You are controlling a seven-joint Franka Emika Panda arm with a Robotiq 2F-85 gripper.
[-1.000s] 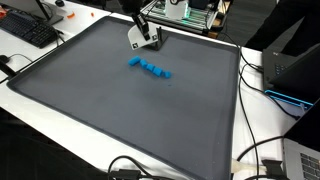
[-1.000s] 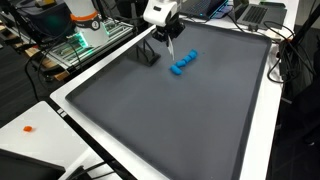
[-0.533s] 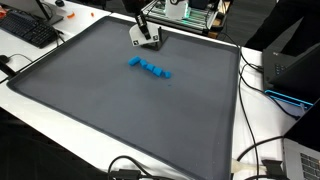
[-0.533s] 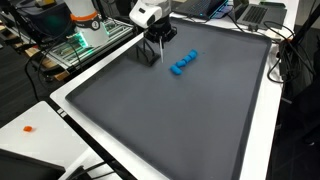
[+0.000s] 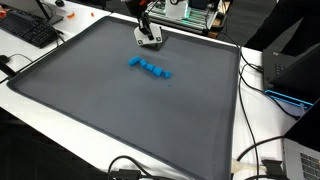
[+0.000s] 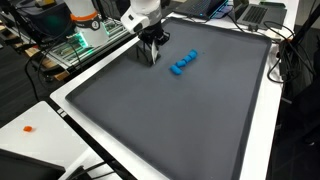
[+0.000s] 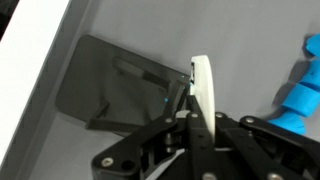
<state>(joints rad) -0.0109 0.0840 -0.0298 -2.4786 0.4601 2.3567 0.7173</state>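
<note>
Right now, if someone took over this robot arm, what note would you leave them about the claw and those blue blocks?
Gripper: shut and holding a thin white object, with its tips low over the grey mat near one edge.
Blue blocks: a short row lying on the mat, beside the gripper and apart from it.
Done: no block has been lifted; every block lies on the mat.
Left: the blocks are not yet gripped or touched.

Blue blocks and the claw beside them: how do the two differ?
The blue blocks are bright blue; the claw is black and white. The blocks lie flat in a short row on the grey mat; the claw stands upright, pointing down. The claw is shut with a thin white object in it. Both are at the same end of the mat, apart from each other.
</note>
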